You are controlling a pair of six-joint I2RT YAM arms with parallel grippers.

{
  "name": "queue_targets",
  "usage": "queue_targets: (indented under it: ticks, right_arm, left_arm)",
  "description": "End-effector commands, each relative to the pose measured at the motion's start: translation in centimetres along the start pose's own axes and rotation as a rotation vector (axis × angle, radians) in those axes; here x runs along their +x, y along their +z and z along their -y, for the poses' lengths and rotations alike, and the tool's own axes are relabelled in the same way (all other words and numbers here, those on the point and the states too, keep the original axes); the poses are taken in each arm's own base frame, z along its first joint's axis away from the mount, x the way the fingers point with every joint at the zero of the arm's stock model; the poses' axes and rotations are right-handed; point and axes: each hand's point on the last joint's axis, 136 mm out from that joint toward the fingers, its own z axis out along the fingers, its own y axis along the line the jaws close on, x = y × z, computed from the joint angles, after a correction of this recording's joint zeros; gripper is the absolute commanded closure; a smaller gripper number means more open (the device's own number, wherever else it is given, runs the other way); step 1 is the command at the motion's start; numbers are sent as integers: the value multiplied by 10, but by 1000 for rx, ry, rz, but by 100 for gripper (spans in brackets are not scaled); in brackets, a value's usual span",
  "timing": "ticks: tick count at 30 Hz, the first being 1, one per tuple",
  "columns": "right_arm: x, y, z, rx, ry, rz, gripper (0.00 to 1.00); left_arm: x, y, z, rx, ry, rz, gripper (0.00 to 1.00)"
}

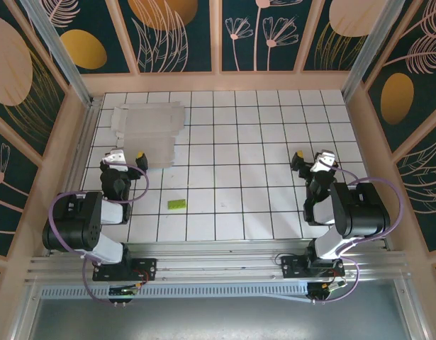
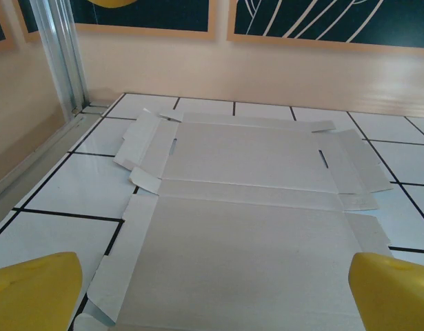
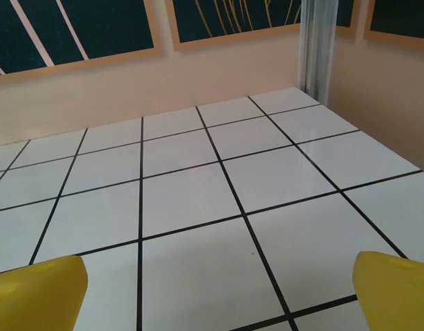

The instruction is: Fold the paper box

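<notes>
Folding is not yet started: the flat, whitish thin-card paper box (image 1: 148, 133), creased, slotted and flapped, lies open on the glossy white tiled bench (image 1: 260, 142), far left, just ahead of the left claw (image 1: 129, 156). It and the right claw (image 1: 311, 157) stand apart, empty. The next move likely calls for lifting a side flap along its crease.

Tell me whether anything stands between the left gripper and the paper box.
Nothing visible does. The paper box lies flat and unfolded on the tiles directly ahead of the open left gripper, with no object between them. The small green piece sits nearer the arm bases, off to the right of that path.
</notes>
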Motion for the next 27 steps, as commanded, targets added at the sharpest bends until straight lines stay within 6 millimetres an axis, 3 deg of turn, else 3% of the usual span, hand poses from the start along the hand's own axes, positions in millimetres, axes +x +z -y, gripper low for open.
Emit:
queue_targets:
  ticks: [1, 20, 23, 25, 27]
  right_arm:
    - [-11, 3, -1, -7, 1, 32, 1]
    - [-12, 1, -6, -38, -2, 39, 1]
    - [-30, -7, -10, -42, -16, 77, 1]
    - [-48, -13, -15, -36, -34, 88, 1]
    - [-71, -19, -25, -56, 61, 95, 2]
  left_arm:
    - [-13, 3, 2, 4, 8, 44, 1]
    - [-14, 1, 3, 9, 11, 48, 1]
    - [-22, -10, 6, 25, 17, 93, 1]
    - [-35, -28, -4, -25, -14, 146, 1]
    - [-45, -37, -13, -80, -75, 149, 1]
